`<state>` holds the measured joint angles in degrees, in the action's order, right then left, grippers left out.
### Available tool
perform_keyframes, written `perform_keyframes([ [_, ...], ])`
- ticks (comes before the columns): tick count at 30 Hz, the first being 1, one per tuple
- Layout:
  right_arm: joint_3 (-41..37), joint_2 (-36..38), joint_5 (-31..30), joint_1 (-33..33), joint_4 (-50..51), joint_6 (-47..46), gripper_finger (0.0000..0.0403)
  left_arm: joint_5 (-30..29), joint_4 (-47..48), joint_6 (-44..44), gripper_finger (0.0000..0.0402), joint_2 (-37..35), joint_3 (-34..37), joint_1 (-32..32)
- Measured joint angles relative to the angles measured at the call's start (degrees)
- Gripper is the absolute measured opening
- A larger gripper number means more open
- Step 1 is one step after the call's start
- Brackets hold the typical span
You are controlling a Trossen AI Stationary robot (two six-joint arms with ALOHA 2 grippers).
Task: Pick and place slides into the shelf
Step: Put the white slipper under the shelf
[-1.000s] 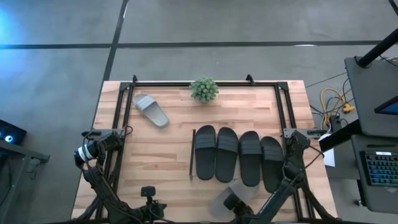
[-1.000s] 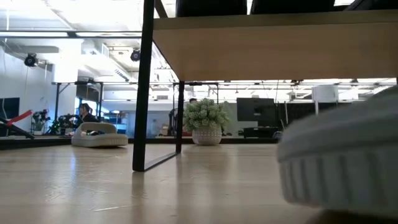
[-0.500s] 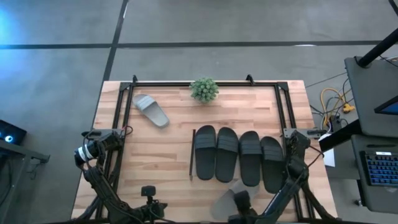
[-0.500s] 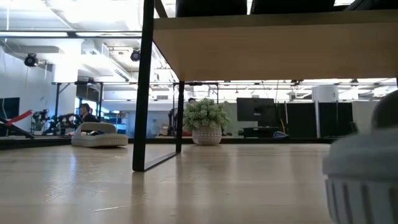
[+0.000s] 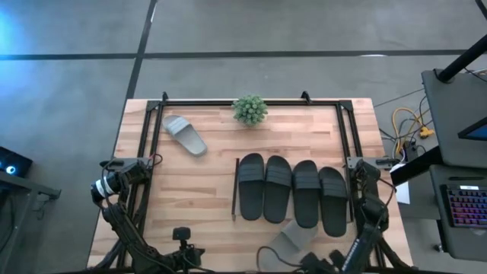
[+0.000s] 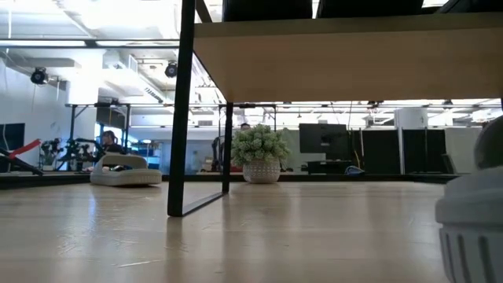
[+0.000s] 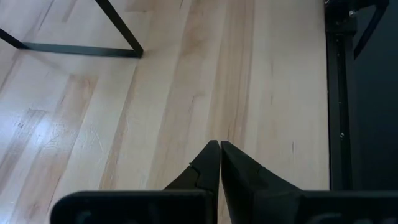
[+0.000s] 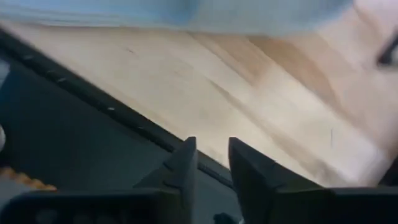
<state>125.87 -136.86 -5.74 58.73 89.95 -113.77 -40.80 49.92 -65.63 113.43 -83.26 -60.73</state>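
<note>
Slides in three places, counted from the shelf: four black slides side by side on its wood top, one grey slide well off beyond its far left corner, a second grey slide lying askew on the table just in front of its near edge. Potted plant behind the shelf.

Right claw low beside that near grey slide, fingers a narrow gap apart, gripping nothing. Left claw parked over bare table off the shelf's left end, tips pressed together, empty.

Likely handling of the near grey slide, judged by look: light, rubbery, bendy at the sole, matte enough not to slip, nothing to break. Best taken across the wide strap, or by pinching the sole's side edge near the middle to prevent drooping. Little room left on the shelf's top beside the black four.

No brand, label or readable writing on any slide.
</note>
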Motion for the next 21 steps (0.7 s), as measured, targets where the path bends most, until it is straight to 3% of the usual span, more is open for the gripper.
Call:
perform_keyframes([
  [4,-3.2,0.0,0.0,1.2,0.1,-9.8,0.0038,0.0,0.0,0.0,0.0,0.0,0.0,0.0],
  [7,-6.0,0.0,-0.3,0.9,-0.1,-11.1,0.0014,0.0,0.0,0.0,0.0,0.0,0.0,0.0],
  [21,-16.2,0.0,-8.7,-5.6,-0.5,-9.4,0.0009,2.7,0.0,0.0,0.0,0.0,0.0,0.0],
])
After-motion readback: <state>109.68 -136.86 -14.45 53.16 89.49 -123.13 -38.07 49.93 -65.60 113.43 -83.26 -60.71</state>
